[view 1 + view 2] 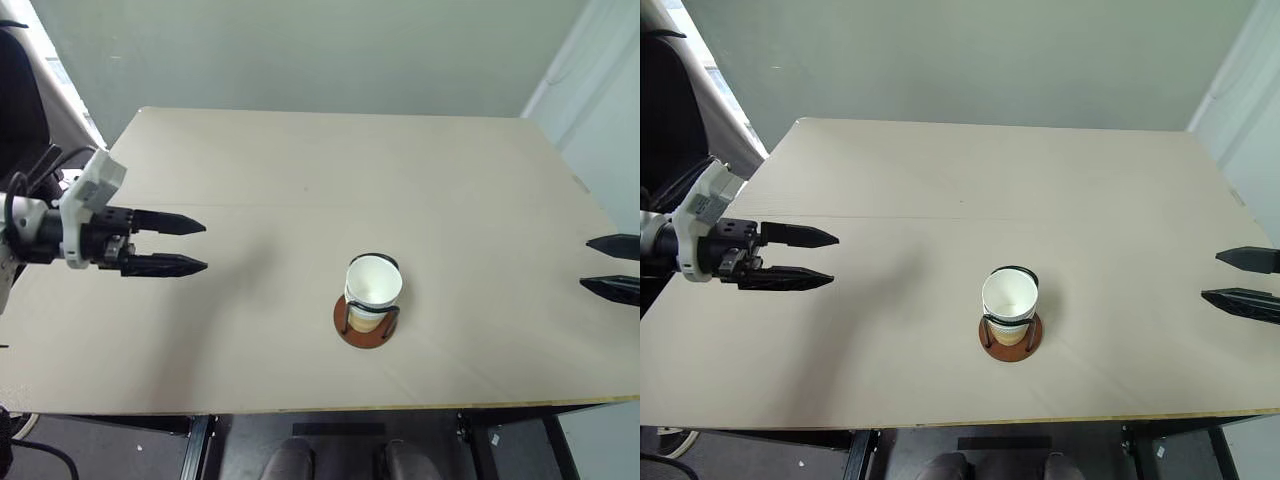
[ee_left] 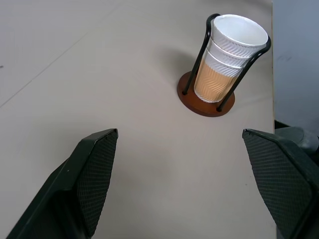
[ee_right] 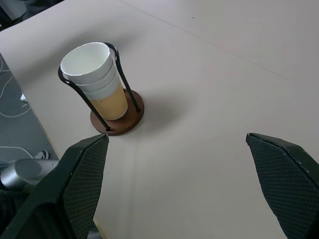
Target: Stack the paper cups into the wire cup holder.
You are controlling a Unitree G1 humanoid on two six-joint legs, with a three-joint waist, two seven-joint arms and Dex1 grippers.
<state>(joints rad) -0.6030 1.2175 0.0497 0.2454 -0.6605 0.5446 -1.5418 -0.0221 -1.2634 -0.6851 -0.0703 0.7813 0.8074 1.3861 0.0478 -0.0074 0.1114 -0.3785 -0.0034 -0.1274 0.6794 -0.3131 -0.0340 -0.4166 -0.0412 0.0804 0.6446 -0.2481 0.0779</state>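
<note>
The three nested paper cups [image 2: 227, 55] look matt, with ribbed tan-yellow and white walls, inside thin black wire arches on a smooth reddish-brown disc base [image 2: 192, 97] (faintly glossy). The pale beige table [image 1: 300, 180] looks matt.

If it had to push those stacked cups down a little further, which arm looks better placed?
Neither clearly. The paper cups already sit nested in the wire cup holder, and both the left gripper and the right gripper hang open, well off to either side. Perhaps the left.

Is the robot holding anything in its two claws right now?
Nothing is held: the left gripper and right gripper are open, apart from the stacked tan paper cups.
</note>
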